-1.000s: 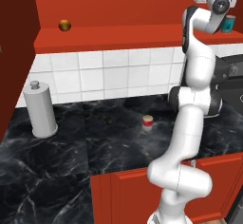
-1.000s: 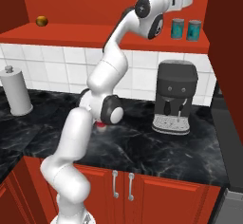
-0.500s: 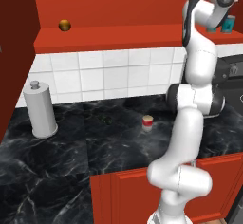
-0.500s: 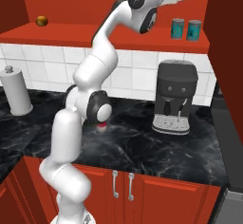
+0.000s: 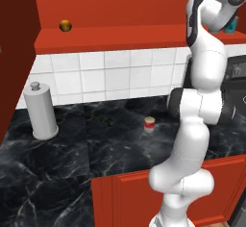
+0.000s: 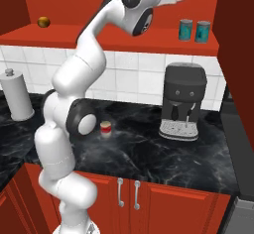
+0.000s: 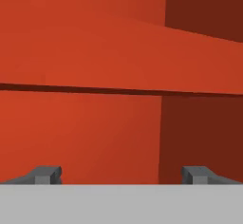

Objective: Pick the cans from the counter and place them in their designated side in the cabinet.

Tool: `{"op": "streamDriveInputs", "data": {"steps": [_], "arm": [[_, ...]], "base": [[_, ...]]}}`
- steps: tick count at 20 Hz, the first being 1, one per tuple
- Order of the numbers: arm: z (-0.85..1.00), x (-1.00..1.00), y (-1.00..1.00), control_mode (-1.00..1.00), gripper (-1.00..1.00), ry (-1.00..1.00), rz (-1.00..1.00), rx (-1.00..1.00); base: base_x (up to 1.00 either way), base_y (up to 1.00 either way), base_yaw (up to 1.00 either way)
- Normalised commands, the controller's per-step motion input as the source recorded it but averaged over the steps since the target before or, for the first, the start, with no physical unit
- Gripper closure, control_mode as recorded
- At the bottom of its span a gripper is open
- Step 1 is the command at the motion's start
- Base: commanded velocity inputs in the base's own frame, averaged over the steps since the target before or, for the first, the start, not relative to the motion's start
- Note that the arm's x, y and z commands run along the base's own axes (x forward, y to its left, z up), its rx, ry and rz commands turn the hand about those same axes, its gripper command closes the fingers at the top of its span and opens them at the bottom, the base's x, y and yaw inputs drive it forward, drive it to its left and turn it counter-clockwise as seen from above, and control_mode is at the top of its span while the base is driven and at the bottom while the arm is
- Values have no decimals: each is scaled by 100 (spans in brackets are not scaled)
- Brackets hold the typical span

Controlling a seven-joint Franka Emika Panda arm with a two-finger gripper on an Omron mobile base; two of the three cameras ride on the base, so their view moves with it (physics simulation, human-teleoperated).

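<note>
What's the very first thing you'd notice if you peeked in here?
The big white robot arm reaching high into the red cabinet, its fingers spread wide and empty. Then two teal cans sitting side by side on the shelf's right end, and one little red can alone on the black counter.

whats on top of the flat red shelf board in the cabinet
On the flat red shelf board: two teal cans with silvery tops side by side at its right end, a small golden-brown ball at its left end. The white arm covers part of the middle.
</note>
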Motion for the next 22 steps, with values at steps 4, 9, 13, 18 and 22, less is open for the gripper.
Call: {"op": "streamDriveInputs", "data": {"steps": [4, 9, 13, 18, 22], "arm": [[-16, -61, 39, -100, -100, -1, 2, 0], [-9, -57, 44, -100, -100, 0, 2, 0], [0, -53, 44, -100, -100, 0, 2, -1], [0, -56, 33, -100, -100, 1, 1, -1], [0, -62, 25, -100, -100, 6, 0, 1]], "base": [[0, 0, 0], [0, 0, 0], [0, 0, 0], [0, 0, 0], [0, 0, 0]]}}
